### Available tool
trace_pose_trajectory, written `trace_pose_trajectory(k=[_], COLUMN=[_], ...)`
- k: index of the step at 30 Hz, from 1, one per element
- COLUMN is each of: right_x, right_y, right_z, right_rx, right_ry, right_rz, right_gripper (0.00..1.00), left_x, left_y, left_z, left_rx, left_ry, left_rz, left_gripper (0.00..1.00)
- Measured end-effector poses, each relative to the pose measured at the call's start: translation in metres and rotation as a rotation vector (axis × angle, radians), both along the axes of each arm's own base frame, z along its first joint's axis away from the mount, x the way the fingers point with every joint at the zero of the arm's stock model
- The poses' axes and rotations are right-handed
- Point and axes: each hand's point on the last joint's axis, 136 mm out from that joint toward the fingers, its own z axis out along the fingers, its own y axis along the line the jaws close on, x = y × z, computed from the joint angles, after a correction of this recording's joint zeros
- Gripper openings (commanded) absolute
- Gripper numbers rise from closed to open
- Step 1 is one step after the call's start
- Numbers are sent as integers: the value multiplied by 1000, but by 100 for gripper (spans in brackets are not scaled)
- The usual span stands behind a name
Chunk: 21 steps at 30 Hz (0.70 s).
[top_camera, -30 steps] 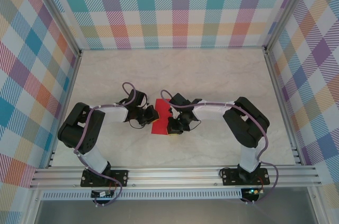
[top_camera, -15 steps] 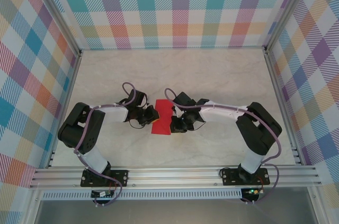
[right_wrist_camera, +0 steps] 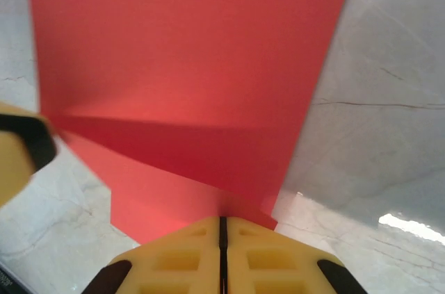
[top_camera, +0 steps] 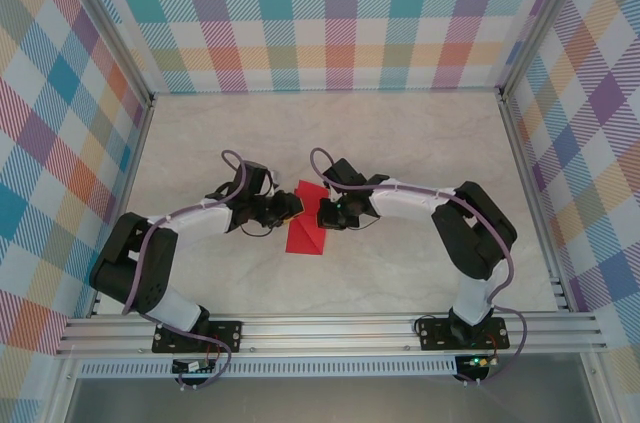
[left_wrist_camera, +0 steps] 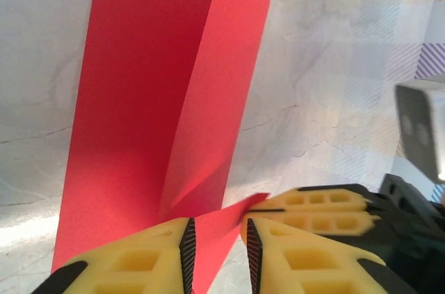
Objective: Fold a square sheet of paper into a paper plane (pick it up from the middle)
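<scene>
The red sheet of paper (top_camera: pixel 303 233) lies half folded on the counter (top_camera: pixel 400 143) between the arms, one flap raised. The right gripper (right_wrist_camera: pixel 222 228) is clenched on its edge; the left gripper (left_wrist_camera: pixel 217 252) is released, jaws slightly apart with a corner loose between them. Pinched on one side alone, the flap could spring open uncreased, or the sheet could swivel on the smooth counter and skew the fold.

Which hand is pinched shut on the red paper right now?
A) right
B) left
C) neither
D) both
A: in its wrist view the right hand has its pads pressed together on the edge of the paper, while the left hand has its pads apart, with a gap around the paper.
</scene>
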Motion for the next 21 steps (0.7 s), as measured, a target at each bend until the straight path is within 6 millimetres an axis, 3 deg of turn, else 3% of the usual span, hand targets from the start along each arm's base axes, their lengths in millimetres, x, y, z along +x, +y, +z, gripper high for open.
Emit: trace_pose_trajectory(k=[11,16,21], right_x=[11,13,14], right_y=[-3,-5,-5], right_z=[-4,-7,-7], right_rx=[-24,-32,-31], right_ry=[-11,-6,-5], right_rz=[-43,-59,-62], right_gripper=[11,11,11], left_x=[-8,-10,-10], left_y=[6,4,-5], left_z=[-16,-26,-31], left_rx=[28,22,-1], left_ry=[40,62,62], left_rz=[12,-1,-29], left_gripper=[45,44,34])
